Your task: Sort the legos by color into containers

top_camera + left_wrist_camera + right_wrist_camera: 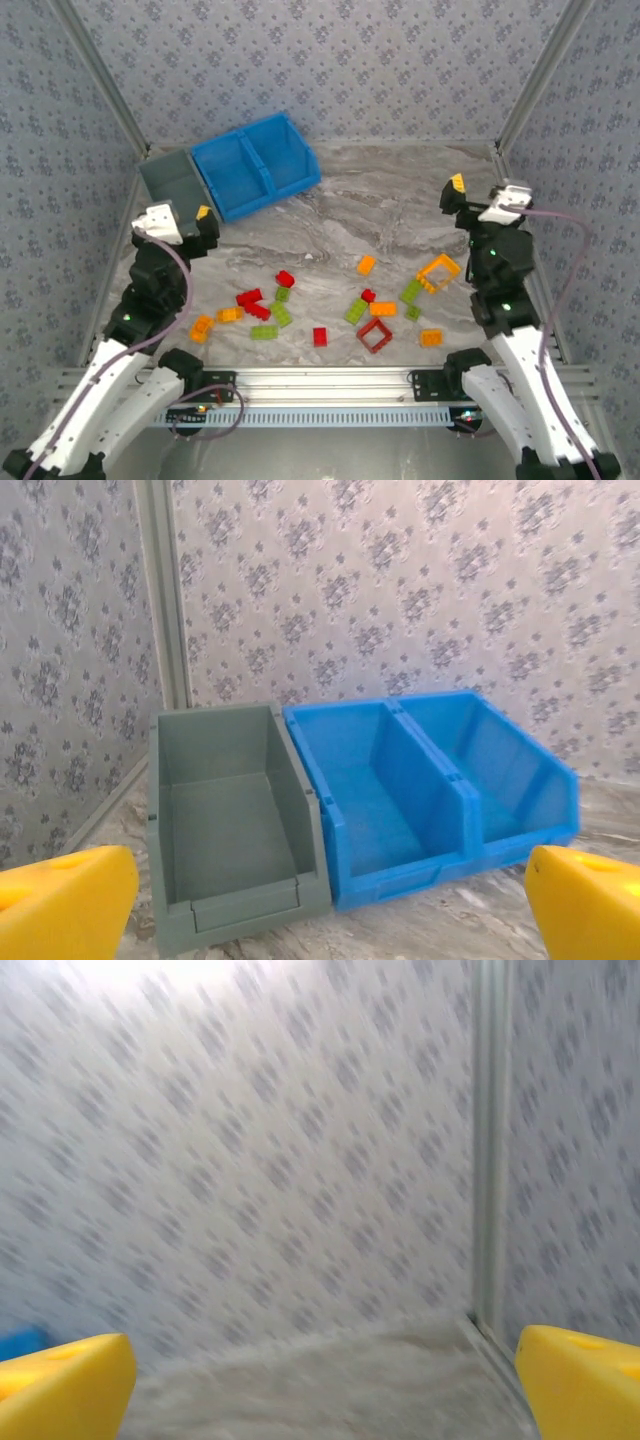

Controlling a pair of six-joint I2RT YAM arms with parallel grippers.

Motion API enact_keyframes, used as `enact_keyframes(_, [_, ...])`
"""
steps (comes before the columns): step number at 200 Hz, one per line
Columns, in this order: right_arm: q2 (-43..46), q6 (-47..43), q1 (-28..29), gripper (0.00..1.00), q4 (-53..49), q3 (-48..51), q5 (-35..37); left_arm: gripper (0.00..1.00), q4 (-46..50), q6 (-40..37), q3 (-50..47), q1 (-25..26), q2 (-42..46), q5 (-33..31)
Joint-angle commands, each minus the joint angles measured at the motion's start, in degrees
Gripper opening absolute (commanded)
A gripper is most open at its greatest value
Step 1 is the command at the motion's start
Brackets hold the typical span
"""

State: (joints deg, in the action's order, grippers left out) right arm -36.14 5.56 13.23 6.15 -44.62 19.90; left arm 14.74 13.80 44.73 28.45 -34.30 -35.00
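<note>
While the legos (250, 298) lie scattered mid-table (400, 200), none binned, left gripper (195, 222) and right gripper (462, 195) hover with fingers wide apart, holding nothing. Grey bin (170, 178) and blue pair (255, 165) sit far left. Sorting looks unstarted; the next move calls for lowering onto 1 brick.

Smooth moulded plastic in the blue pair of bins (430, 810), faintly glossy; duller, matt plastic in the grey bin (230, 830). Hard shiny plastic for the legos (252, 300). Grey marble-look veining across the table (340, 215), smooth, low sheen. Matt patterned covering on the walls (400, 590). Pale brushed metal along the front rail (330, 378). Smooth yellow plastic on the fingertips (60, 905) of the left gripper (325, 910); glossy white shell on the left arm (100, 385).
</note>
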Motion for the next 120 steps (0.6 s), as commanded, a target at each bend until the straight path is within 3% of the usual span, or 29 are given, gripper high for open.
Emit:
enact_keyframes(1, [2.26, 14.88, 1.78, 1.00, -21.90, -10.95, -1.30, 0.99, 26.96, 15.10, 15.87, 1.53, -5.19, -4.34])
enact_keyframes(11, [1.88, 26.65, 1.45, 1.00, -37.02, -15.82, -0.67, 1.00, 38.43, 21.89, 22.84, 1.39, -9.39, -2.66])
enact_keyframes(17, [2.01, 32.37, 1.23, 1.00, -42.93, -16.61, -1.23, 1.00, 39.47, 23.57, 24.02, 1.12, -10.95, -1.77])
enact_keyframes(27, [2.46, 27.08, 0.91, 1.00, -41.58, -15.79, -7.54, 0.99, 36.54, 19.03, 25.94, -2.66, -13.36, 9.05])
enact_keyframes(45, [0.36, 24.34, 1.08, 0.99, -44.41, -18.26, -14.97, 0.99, 40.84, 21.94, 32.84, -10.90, -21.19, 22.74])
enact_keyframes(71, [-5.49, 23.75, 5.40, 1.00, -46.16, -20.53, -19.95, 0.99, 46.03, 20.37, 41.52, -14.70, -33.53, 22.60])
enact_keyframes(88, [-11.24, 21.42, 12.25, 1.00, -47.36, -22.40, -17.14, 0.99, 45.17, 19.49, 46.00, -20.19, -41.55, 28.23])
enact_keyframes(120, [-22.83, 19.10, 21.93, 1.00, -46.19, -27.34, -16.65, 0.99, 44.30, 15.72, 56.48, -23.98, -57.35, 31.31])
